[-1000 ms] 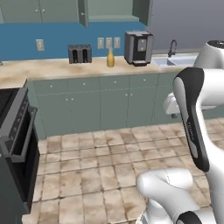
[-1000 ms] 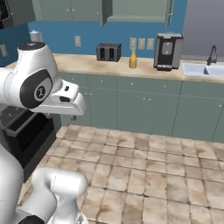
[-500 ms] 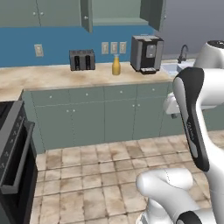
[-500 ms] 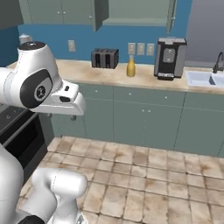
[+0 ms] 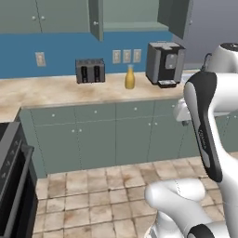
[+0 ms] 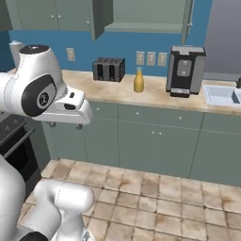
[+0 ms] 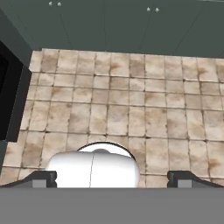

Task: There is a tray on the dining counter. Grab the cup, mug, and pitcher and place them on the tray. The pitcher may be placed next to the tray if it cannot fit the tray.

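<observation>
The amber pitcher stands upright on a kitchen counter with knobbed cabinet doors, between a toaster and a coffee machine. My gripper is open, its two dark fingertips wide apart with nothing between them. It points down at the tiled floor, well short of that counter. In the right base view the hand hangs level in front of the cabinets. The tray, cup, mug and dining counter are out of view.
A black toaster and a coffee machine flank the pitcher. A sink lies at the right, a dark oven at the left. Wall cabinets hang above, and tiled floor lies before the counter.
The base has driven closer to the counter, so the whole picture has shifted and the cabinets look larger. The arm keeps its pose and the gripper stays open.
</observation>
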